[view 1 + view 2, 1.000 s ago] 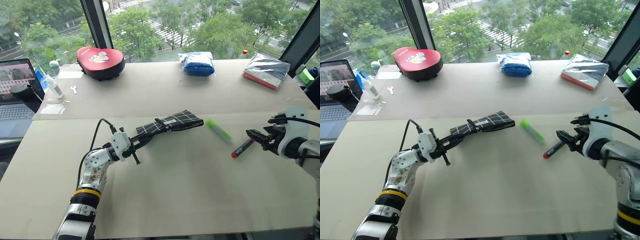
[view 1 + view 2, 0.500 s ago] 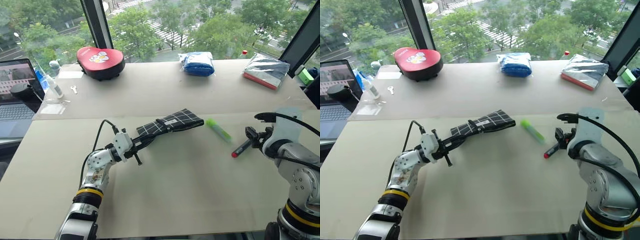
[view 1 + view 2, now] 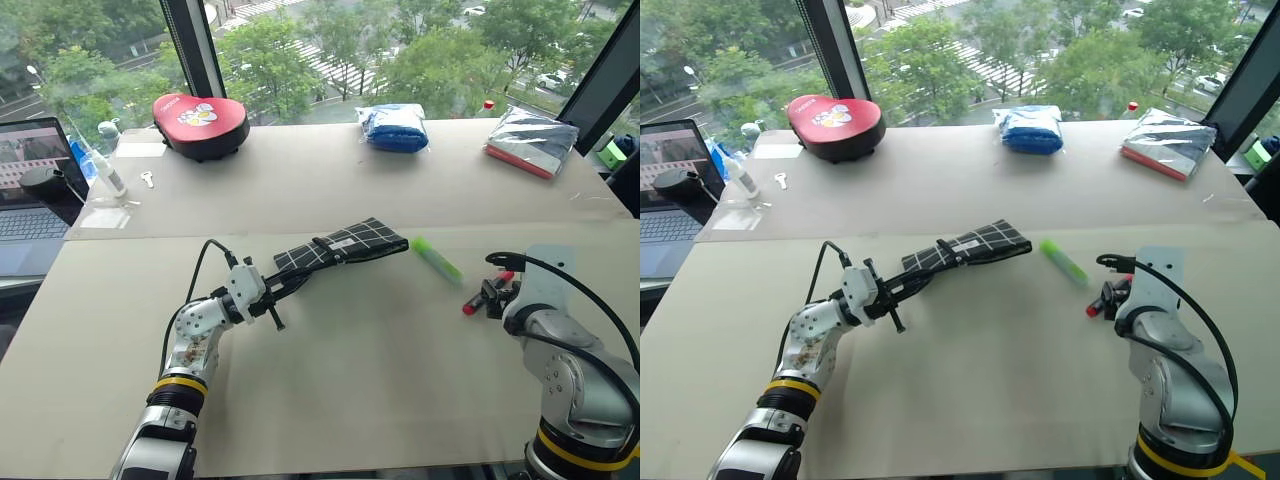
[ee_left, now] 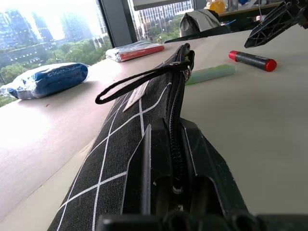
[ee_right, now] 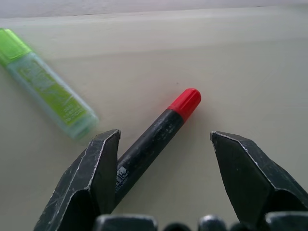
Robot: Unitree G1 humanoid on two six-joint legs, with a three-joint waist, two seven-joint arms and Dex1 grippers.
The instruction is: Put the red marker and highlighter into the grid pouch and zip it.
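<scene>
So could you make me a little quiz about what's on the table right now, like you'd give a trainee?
1. True or false: the right gripper has closed on the marker.
2. What does the left gripper hold? A) pouch B) highlighter C) red case
3. Fill in: the highlighter lies between the pouch and the ____.

Key: 1 false, its jaws stand open above it. 2 A. 3 marker.

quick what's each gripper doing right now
Left gripper: shut on the grid pouch.
Right gripper: open, fingers above the red marker, not gripping.
</scene>
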